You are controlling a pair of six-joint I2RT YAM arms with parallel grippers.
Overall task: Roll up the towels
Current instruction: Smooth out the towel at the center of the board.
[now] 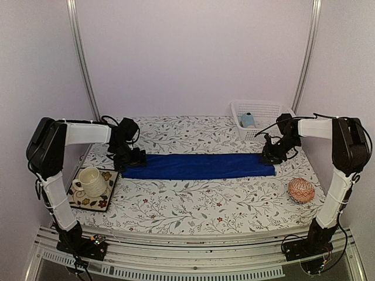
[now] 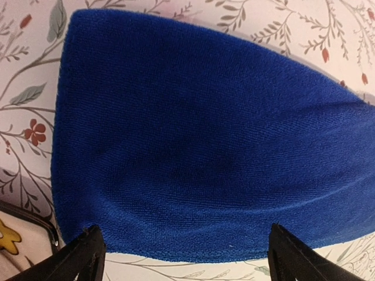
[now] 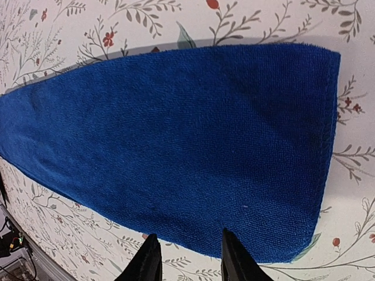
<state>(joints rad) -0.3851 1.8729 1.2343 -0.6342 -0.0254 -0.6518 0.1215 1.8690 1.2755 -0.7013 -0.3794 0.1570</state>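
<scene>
A long royal-blue towel (image 1: 199, 166) lies flat and unrolled across the floral tabletop. My left gripper (image 1: 135, 159) hovers at its left end. In the left wrist view that end (image 2: 199, 134) fills the frame, and my left gripper (image 2: 187, 257) stands wide open, its fingertips (image 2: 88, 252) at the towel's hem with nothing between them. At the towel's right end (image 3: 176, 146) my right gripper (image 1: 271, 156) hangs just above the cloth. In its own view the right gripper (image 3: 190, 260) is partly open and empty, just off the hem. A small light-blue towel (image 1: 248, 120) sits in the basket.
A white lattice basket (image 1: 268, 111) stands at the back right. A pink-red patterned ball (image 1: 301, 190) rests near the right arm. A cream cup (image 1: 89, 180) sits on a flowered tile (image 1: 101, 202) at the front left. Metal rails rise at both back corners.
</scene>
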